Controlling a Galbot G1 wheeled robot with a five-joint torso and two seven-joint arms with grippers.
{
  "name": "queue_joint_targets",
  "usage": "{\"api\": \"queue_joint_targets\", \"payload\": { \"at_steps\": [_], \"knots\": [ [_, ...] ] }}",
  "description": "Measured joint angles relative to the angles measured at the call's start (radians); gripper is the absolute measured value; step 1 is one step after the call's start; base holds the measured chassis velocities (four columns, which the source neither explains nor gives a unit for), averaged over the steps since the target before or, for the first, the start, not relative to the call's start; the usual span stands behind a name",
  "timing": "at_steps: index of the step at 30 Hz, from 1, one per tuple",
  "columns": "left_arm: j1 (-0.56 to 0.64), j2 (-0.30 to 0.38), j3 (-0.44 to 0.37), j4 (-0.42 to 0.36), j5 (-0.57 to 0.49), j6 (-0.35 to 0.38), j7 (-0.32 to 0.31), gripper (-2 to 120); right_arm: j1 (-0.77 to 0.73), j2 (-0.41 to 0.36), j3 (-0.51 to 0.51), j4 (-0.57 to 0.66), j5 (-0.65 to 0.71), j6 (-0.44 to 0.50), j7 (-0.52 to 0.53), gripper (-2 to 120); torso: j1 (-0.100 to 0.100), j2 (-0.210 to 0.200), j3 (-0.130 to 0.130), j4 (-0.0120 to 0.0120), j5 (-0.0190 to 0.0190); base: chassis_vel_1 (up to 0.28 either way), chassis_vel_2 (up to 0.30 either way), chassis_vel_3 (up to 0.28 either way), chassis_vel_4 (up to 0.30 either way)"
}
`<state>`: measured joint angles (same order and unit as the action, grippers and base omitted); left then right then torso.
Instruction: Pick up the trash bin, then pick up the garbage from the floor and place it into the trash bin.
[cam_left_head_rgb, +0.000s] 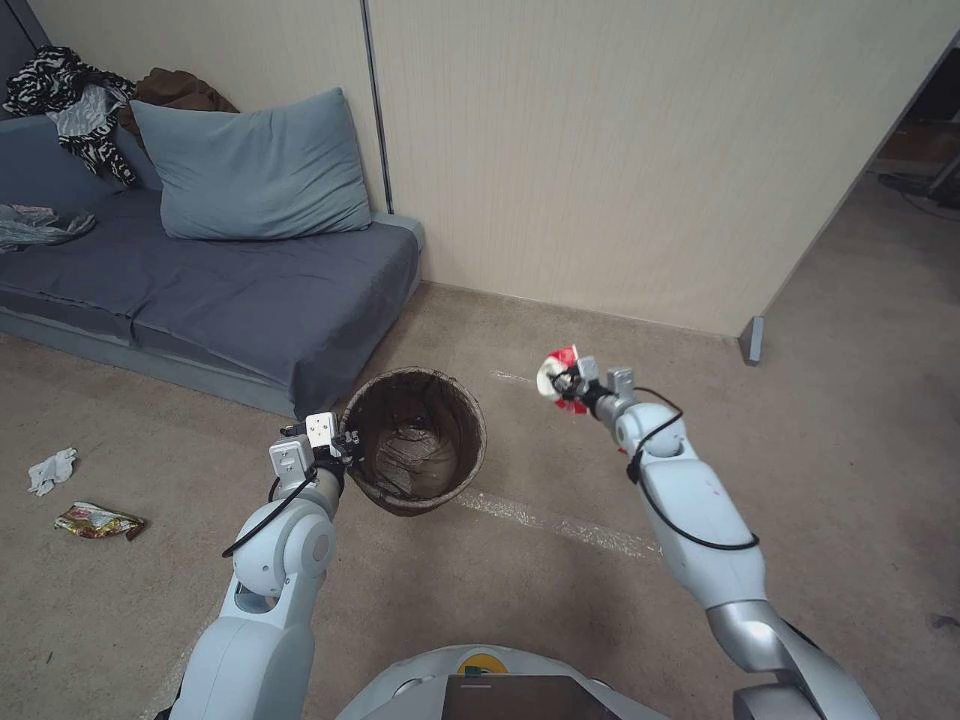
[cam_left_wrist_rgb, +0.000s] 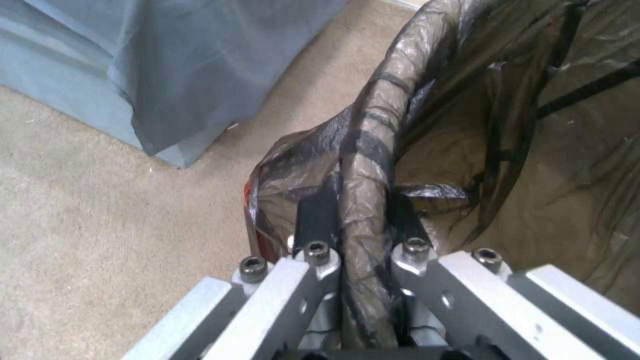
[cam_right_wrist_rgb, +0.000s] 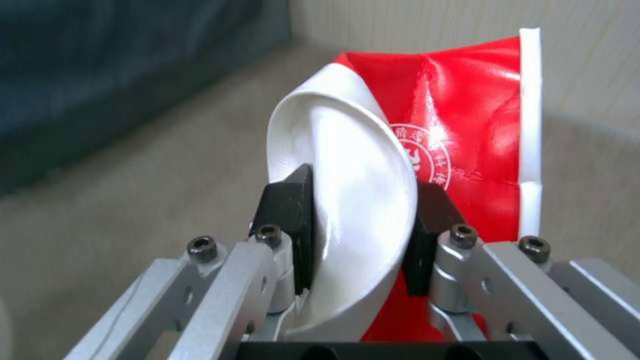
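Observation:
The trash bin (cam_left_head_rgb: 415, 440), lined with a dark brown bag, hangs tilted above the carpet at centre. My left gripper (cam_left_head_rgb: 345, 452) is shut on its left rim; in the left wrist view the black fingers (cam_left_wrist_rgb: 320, 215) clamp the bag-covered rim (cam_left_wrist_rgb: 363, 165). My right gripper (cam_left_head_rgb: 566, 385) is raised to the right of the bin, apart from it, shut on a crushed red-and-white paper cup (cam_left_head_rgb: 556, 372). The right wrist view has the cup (cam_right_wrist_rgb: 373, 165) pinched between the pads. More garbage lies on the floor at left: a white crumpled tissue (cam_left_head_rgb: 50, 470) and a yellow snack wrapper (cam_left_head_rgb: 97, 521).
A blue-grey sofa (cam_left_head_rgb: 230, 290) with a cushion (cam_left_head_rgb: 255, 170) and clothes stands at back left, its corner just behind the bin. A beige partition wall (cam_left_head_rgb: 650, 150) runs behind, with a passage at right. Beige carpet (cam_left_head_rgb: 560, 590) lies open in front.

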<state>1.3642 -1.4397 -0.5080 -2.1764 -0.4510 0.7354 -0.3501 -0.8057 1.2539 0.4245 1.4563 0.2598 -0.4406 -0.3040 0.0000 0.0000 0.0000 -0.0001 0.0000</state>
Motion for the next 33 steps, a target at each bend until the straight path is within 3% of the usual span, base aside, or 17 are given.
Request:
{"api": "queue_joint_targets", "payload": {
  "at_steps": [7, 10, 12, 14, 23, 33],
  "knots": [
    [0.003, 0.002, 0.001, -0.002, 0.000, 0.000, 0.000, 3, -0.030, -0.037, 0.016, 0.220, 0.116, 0.042, -0.013, 25, 0.000, 0.000, 0.000, 0.0000, 0.0001, 0.000, 0.000, 0.000, 0.000],
    [0.011, 0.002, 0.004, -0.006, 0.000, 0.000, 0.000, 3, -0.046, -0.071, -0.017, 0.376, 0.193, 0.117, -0.082, 25, 0.000, 0.000, 0.000, 0.0001, 0.0000, 0.000, 0.000, 0.000, 0.000],
    [0.011, 0.002, 0.005, -0.006, 0.000, 0.000, 0.000, 3, -0.047, -0.075, -0.025, 0.394, 0.204, 0.129, -0.095, 25, 0.000, 0.000, 0.000, 0.0001, -0.0001, 0.000, 0.000, 0.000, 0.000],
    [0.015, 0.001, 0.008, -0.006, 0.000, 0.000, -0.001, 3, -0.051, -0.098, -0.067, 0.463, 0.241, 0.178, -0.178, 24, 0.000, 0.000, 0.000, 0.0001, 0.0000, 0.000, 0.000, 0.000, 0.000],
    [0.021, 0.002, 0.018, -0.013, 0.001, 0.000, -0.001, 3, -0.042, -0.142, -0.219, 0.525, 0.256, 0.223, -0.287, 24, 0.000, 0.000, 0.000, 0.0000, 0.0000, 0.000, 0.000, 0.000, 0.000],
    [0.028, -0.004, 0.028, -0.023, 0.002, 0.000, -0.002, 3, -0.022, -0.132, -0.354, 0.457, 0.184, 0.231, -0.331, 24, 0.000, 0.000, 0.000, 0.0002, 0.0000, 0.000, 0.000, 0.000, 0.000]
  ]
}}
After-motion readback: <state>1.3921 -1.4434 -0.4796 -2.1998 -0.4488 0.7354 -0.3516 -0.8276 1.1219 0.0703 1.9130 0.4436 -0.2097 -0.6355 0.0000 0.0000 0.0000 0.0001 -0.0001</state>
